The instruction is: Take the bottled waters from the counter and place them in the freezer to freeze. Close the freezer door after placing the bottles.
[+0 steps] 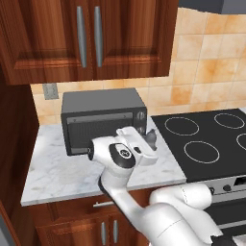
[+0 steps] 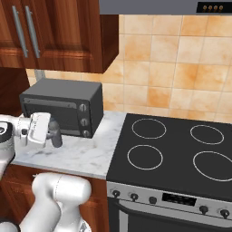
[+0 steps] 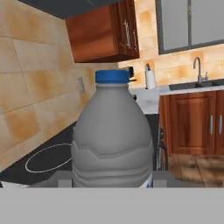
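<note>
While the arm reaches out over the marble table (image 1: 57,168), its fingers (image 2: 56,134) are closed on a greyish water bottle (image 3: 112,140), which they hold up off the table just in front of the dark toaster oven (image 1: 103,122). From the hand camera the bottle looms close, its blue cap (image 3: 112,76) on top and a sliver of blue label at its lower right edge. From the left base camera the bottle (image 1: 152,139) shows as a small dark shape beyond the white hand, to the right of the oven's knobs. From the right base camera the held bottle (image 2: 56,135) hangs by the oven's front, above the table (image 2: 77,156). To the right lies the black stovetop (image 2: 176,149) with four ring burners. Reddish-brown wall cupboards (image 1: 86,38) hang over the oven, against a wall of orange tiles (image 2: 167,68). Beyond the bottle, the hand camera shows a far sink with a tap (image 3: 199,70) and a paper towel roll (image 3: 151,78).
</note>
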Controlling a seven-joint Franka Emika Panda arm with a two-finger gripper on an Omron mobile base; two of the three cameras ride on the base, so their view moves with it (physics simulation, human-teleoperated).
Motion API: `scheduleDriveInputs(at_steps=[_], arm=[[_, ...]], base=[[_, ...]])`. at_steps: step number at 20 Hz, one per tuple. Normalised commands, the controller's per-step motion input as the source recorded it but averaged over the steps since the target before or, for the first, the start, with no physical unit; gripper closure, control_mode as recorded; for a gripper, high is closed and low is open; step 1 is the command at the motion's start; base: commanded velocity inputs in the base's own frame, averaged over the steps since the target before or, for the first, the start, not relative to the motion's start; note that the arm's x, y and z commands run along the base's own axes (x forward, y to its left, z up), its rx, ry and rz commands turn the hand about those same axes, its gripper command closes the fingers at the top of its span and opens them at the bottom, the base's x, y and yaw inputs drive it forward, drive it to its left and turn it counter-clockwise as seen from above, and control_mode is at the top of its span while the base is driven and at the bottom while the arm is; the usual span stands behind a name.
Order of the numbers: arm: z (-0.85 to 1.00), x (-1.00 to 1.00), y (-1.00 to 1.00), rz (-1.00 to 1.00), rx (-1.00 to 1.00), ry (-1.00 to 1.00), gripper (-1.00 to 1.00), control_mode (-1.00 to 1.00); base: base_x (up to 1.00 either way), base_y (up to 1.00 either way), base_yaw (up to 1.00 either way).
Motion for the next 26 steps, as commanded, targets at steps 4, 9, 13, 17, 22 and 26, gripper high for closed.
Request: scheduleDriveInputs(at_steps=[4, 9, 13, 17, 22, 26], arm=[[0.0, -0.11, -0.97, -0.5, 0.0, 0.09, 1.0, -1.0], [0.0, -0.42, -0.66, -0.31, 0.0, 0.01, 1.0, -1.0], [0.0, -0.56, -0.3, 0.03, 0.0, -0.05, 1.0, -1.0], [-0.07, -0.37, -0.18, 0.09, 0.0, 0.01, 1.0, -1.0], [-0.13, -0.22, -0.04, 0.14, 0.0, 0.01, 1.0, -1.0], [0.0, 0.0, 0.0, 0.0, 0.0, 0.0, 1.0, -1.0]], base=[[0.0, 0.0, 0.0], [0.0, 0.0, 0.0], [0.0, 0.0, 0.0], [0.0, 0.0, 0.0], [0.0, 0.0, 0.0], [0.0, 0.0, 0.0]])
